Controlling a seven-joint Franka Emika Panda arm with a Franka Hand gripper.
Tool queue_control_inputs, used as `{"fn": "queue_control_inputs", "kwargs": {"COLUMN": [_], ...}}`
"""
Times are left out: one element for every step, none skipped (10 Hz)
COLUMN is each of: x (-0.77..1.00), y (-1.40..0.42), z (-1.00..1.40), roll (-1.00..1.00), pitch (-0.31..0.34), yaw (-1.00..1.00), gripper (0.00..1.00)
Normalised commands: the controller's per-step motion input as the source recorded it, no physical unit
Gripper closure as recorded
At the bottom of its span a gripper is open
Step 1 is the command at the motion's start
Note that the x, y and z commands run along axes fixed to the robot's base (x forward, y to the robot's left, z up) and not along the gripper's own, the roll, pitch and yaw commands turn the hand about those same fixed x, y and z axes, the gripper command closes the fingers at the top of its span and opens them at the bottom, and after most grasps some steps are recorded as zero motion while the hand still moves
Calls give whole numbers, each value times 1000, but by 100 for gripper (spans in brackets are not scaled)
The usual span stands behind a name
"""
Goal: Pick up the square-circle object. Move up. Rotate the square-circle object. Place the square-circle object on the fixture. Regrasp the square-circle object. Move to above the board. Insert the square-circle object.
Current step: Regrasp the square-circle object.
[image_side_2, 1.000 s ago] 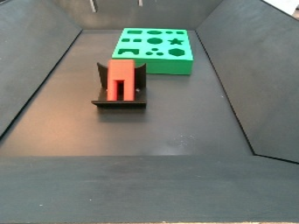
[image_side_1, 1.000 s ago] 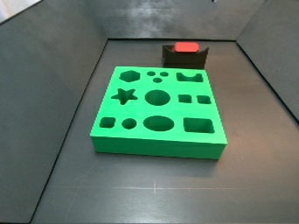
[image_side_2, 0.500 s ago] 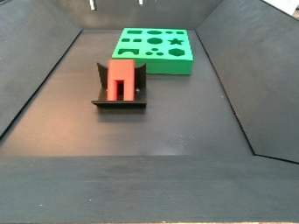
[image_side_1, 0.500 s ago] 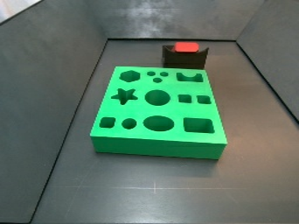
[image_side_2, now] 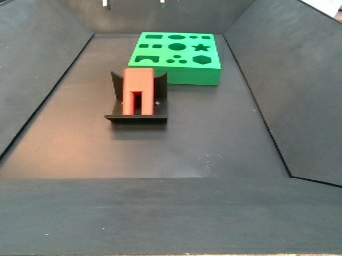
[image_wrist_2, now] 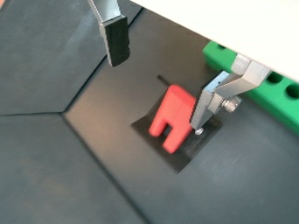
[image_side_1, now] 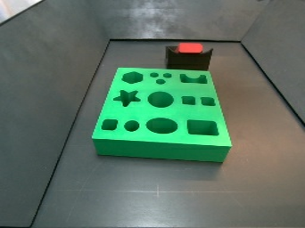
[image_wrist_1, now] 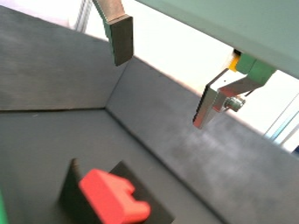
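The red square-circle object [image_side_2: 138,95] rests on the dark fixture [image_side_2: 136,119], with nothing gripping it. In a side view the square-circle object [image_side_1: 188,49] and fixture [image_side_1: 192,61] sit just behind the green board [image_side_1: 161,111]. My gripper [image_wrist_2: 160,74] shows in both wrist views, open and high above the floor. Nothing lies between its fingers [image_wrist_1: 121,39]. Below the gripper [image_wrist_1: 165,72] I see the square-circle object [image_wrist_2: 176,112] lying on the fixture [image_wrist_2: 177,145], well apart from the fingertips. The square-circle object [image_wrist_1: 114,194] also shows in the other wrist picture.
The board [image_side_2: 175,56] with its shaped holes lies on the dark floor beyond the fixture, and its edge [image_wrist_2: 251,83] shows in a wrist view. Sloping dark walls [image_side_2: 47,90] enclose the floor on the sides and back.
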Motion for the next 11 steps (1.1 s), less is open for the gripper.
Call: {"fn": "queue_control_inputs", "kwargs": {"x": [82,86,90,89,81,72,28,30,44,55,62], "y": [-33,-37,-38,-31,-25,-24,74,73,66,60,59], "z": [-8,-15,-11,-11,-2,-5,-1000,-1000,-1000,-1000,-1000], "roll": [1000,763,555,375,258,216,203,197,167,114,89], "pitch": [124,133,128,115,95,76,60,52,13,-17,-36], "yaw": [85,105,119,134,146,152,115,115,114,107,97], "gripper": [0,0,0,0,0,0,0,0,0,0,0]}}
